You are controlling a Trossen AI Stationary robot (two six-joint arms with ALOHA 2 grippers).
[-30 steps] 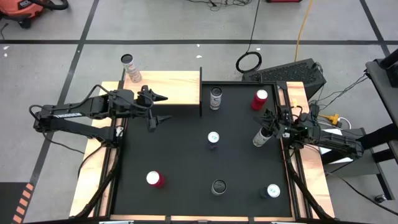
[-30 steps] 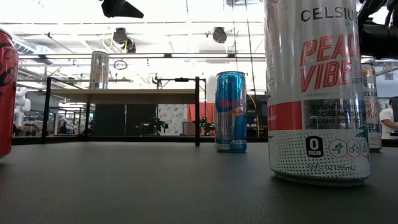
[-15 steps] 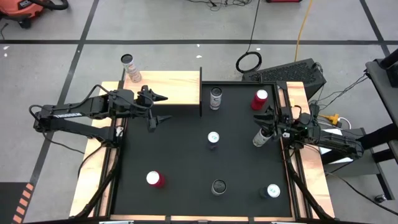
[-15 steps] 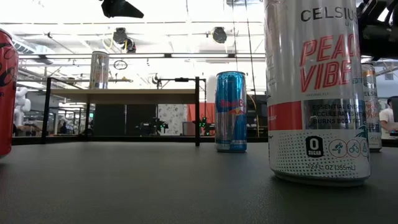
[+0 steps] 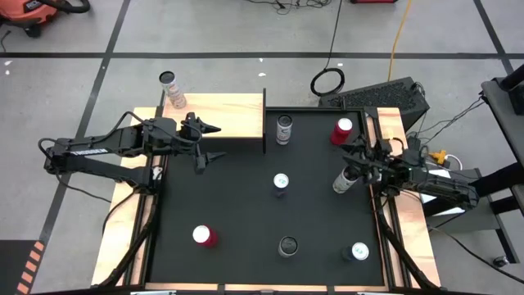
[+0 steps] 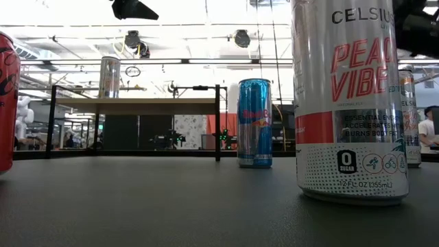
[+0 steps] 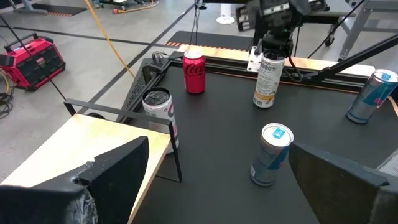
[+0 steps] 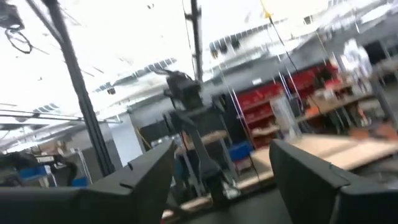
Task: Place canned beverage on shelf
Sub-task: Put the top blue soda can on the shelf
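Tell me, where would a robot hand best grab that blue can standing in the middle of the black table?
Probably around the middle of its round side wall, coming in level from the side. The blue can stands upright with bare black table all round it, so either hand could straddle it. The left hand, open and nearer the shelf, seems the handier one.

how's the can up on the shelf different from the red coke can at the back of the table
The shelf can is slim and silver with a dark top; the Coke can is red with a pale top. The shelf can stands on the raised wooden shelf, at its far left corner; the Coke can stands on the black table near the far right corner, close to the right gripper. Both stand upright and neither is gripped.
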